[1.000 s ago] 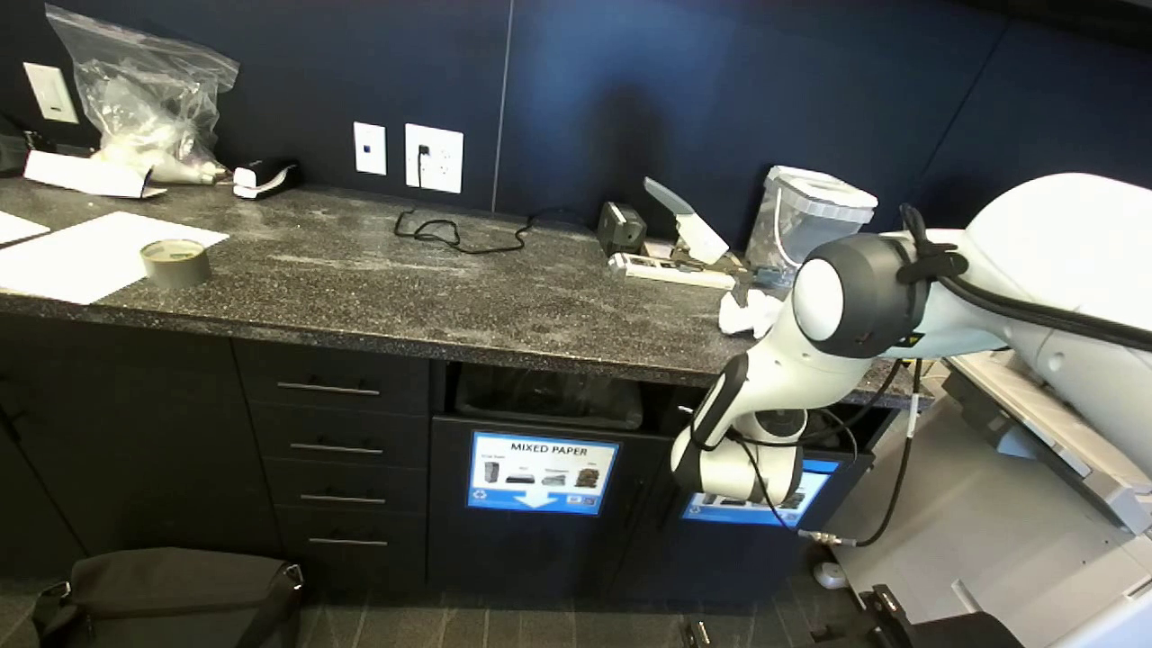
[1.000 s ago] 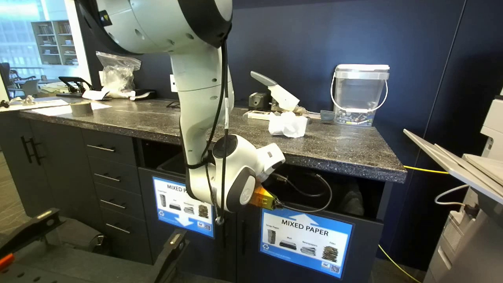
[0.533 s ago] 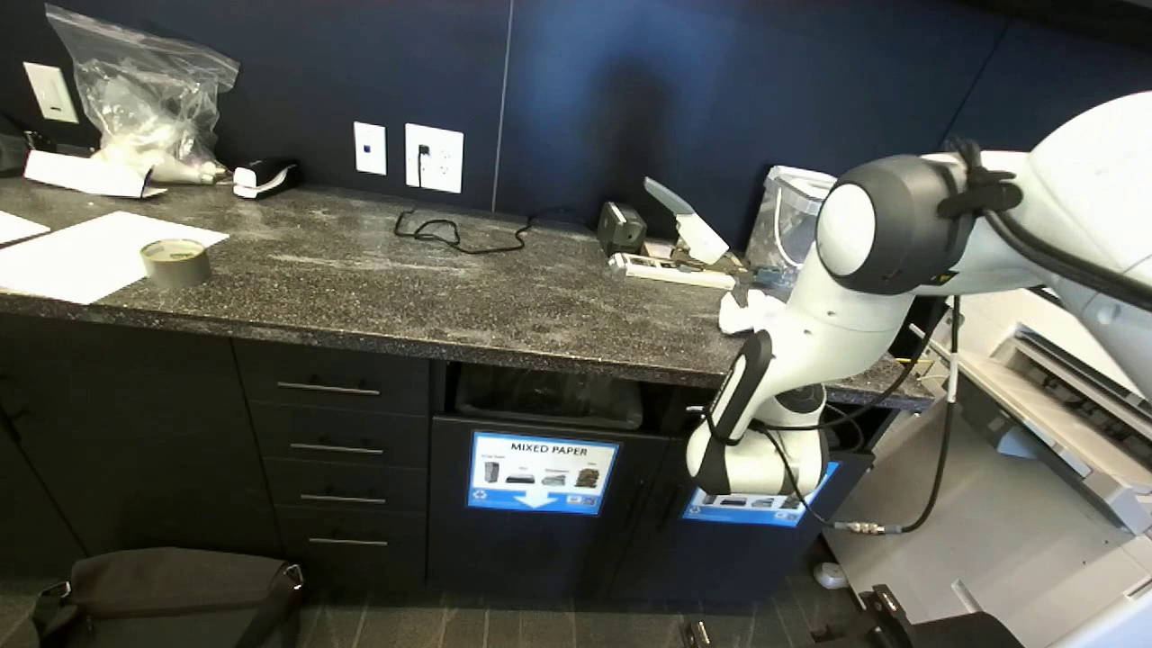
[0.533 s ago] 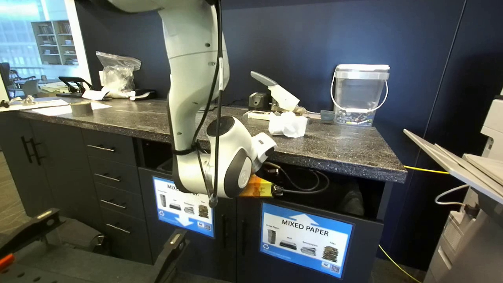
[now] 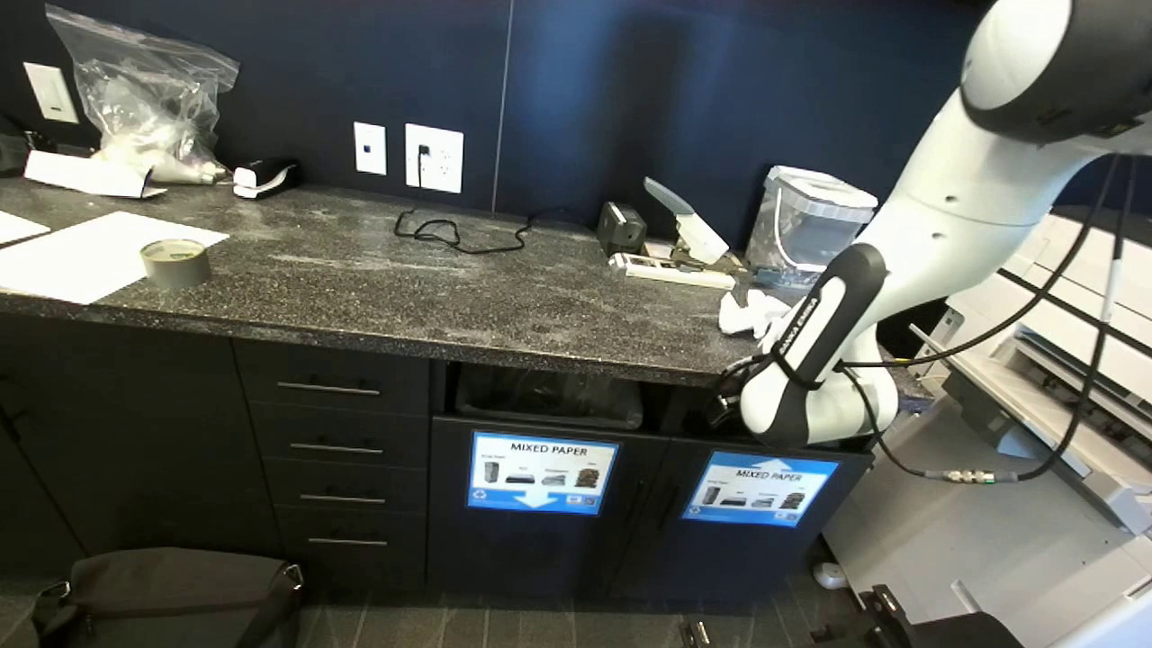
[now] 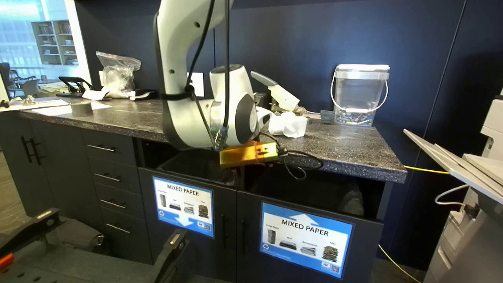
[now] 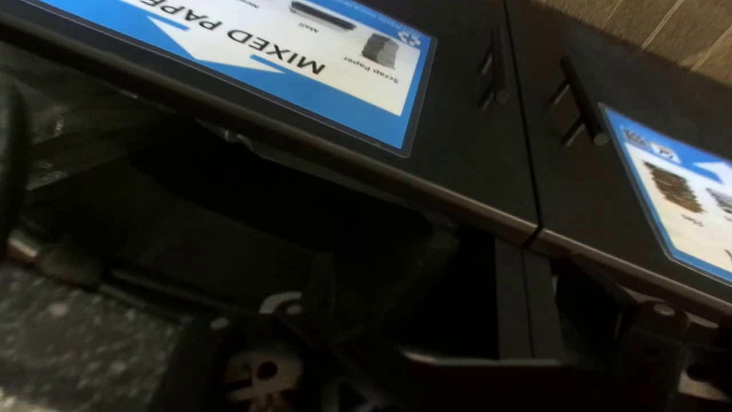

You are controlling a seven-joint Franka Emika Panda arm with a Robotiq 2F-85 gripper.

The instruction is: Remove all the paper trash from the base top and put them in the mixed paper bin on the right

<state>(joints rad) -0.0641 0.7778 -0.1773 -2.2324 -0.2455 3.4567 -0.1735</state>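
Observation:
Crumpled white paper trash (image 6: 289,124) sits on the dark speckled base top (image 5: 387,301), near its front edge; the arm partly covers this paper trash (image 5: 751,313) in an exterior view. Below the counter, the mixed paper bin on the right (image 6: 306,239) has a wide dark slot above its blue label. My gripper (image 7: 457,300) is open, nothing visible between its dark fingers (image 7: 595,292), with the bin's dark opening and the divider between the two cabinets beyond them. Its fingers are not clearly visible in the exterior views.
A stapler (image 6: 283,96) and a clear lidded bucket (image 6: 359,94) stand behind the paper. Tape (image 5: 175,263), flat white sheets (image 5: 90,261) and a plastic bag (image 5: 153,108) lie at the counter's far end. A loose cable (image 6: 302,161) hangs by the wrist. A printer (image 6: 471,165) stands beside the counter.
The arm has risen from in front of the right bin to about counter-edge height, uncovering that bin's label and slot. The crumpled paper has stayed in place, and the gripper has remained open.

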